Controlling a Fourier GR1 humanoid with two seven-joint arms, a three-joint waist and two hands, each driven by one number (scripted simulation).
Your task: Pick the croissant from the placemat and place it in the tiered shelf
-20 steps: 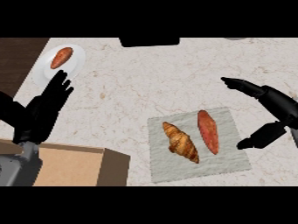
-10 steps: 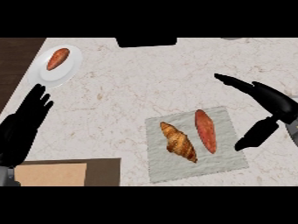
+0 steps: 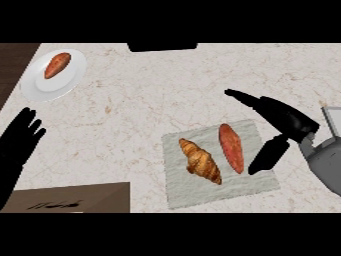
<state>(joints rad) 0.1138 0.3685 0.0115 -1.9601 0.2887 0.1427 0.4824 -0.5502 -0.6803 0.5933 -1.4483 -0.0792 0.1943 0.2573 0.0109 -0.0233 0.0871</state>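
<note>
Two food items lie side by side on a pale grey, square cloth placemat [image 3: 202,192] near the middle of a beige marble counter [image 3: 143,115]. The left one is the golden-brown, curved croissant [image 3: 200,161], the thing to be moved; it rests flat on the mat, untouched. Just to its right, close but apart, lies an elongated orange-red sweet potato [image 3: 231,148].

The robot's right hand [image 3: 280,125], black on a grey forearm, hovers over the mat's right edge beside the sweet potato. Its fingers are spread wide, the long fingers pointing up and left and the thumb hanging down toward the mat. It holds nothing and does not touch the croissant.

The left hand [image 3: 14,145] shows at the left edge of the view, fingers straight and open, resting and holding nothing.

Farther off, at the upper left, a round white plate [image 3: 44,87] carries another orange-red vegetable. A brown wooden board or box top [image 3: 69,200] sits at the lower left.

The tiered shelf cannot be identified with certainty in this view.

By this evidence the task is at its start: the croissant is not yet grasped, and lifting, carrying and placing all remain.
</note>
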